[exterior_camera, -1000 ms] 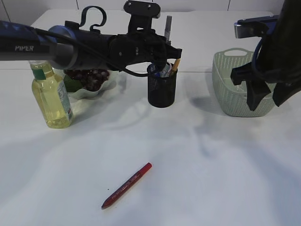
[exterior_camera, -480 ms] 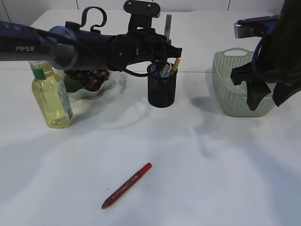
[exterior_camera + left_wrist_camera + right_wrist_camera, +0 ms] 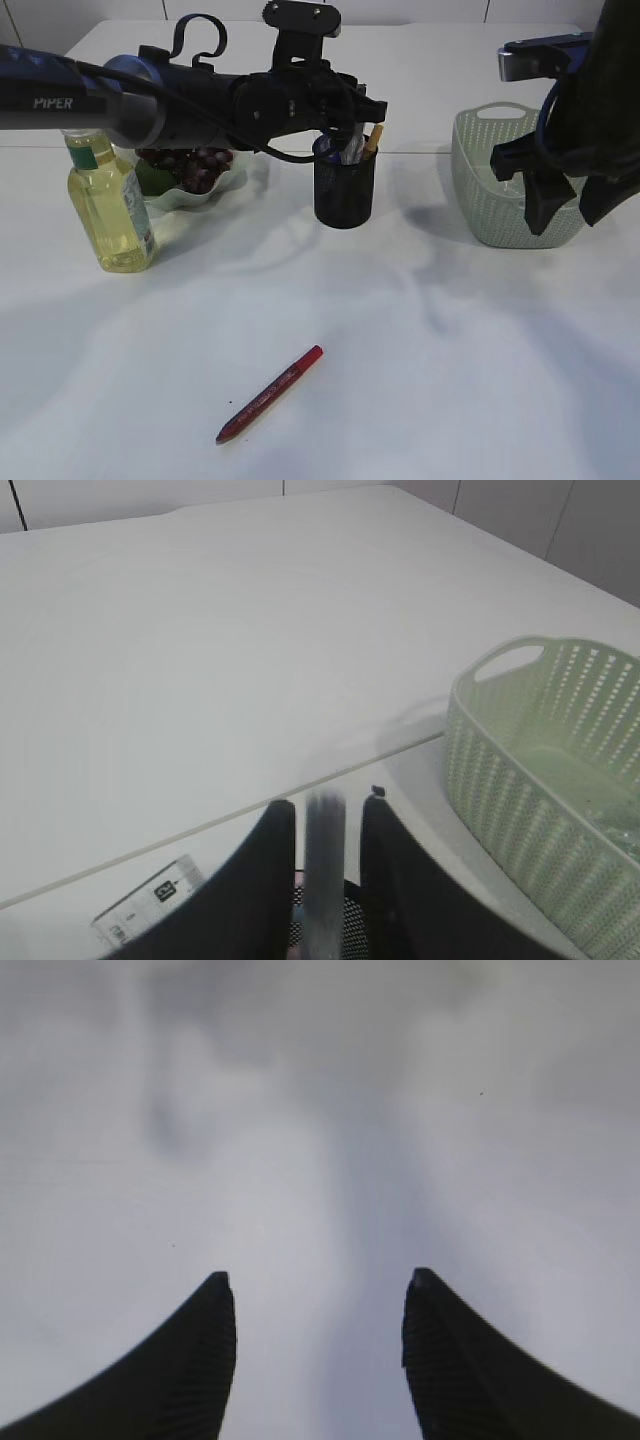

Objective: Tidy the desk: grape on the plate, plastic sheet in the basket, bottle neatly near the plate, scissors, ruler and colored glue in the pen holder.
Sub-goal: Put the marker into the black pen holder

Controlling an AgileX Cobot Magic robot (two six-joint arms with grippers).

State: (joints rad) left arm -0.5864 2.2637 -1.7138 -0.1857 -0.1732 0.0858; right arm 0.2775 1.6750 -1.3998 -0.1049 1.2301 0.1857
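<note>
Where legible, "PIPER" on arm [image 3: 60,95]

white bench [image 3: 480,380] | red pencil [image 3: 269,394] lying diagonally on the near bench, well apart from everything else | white wall panels behind

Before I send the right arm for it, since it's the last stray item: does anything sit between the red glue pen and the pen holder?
Nothing visible: bare white table separates the red glue pen from the black mesh pen holder.

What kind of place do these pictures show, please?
Probably a lab bench staged as a desk: white table, black pen holder, green basket, and a bottle beside a plate of grapes.
</note>
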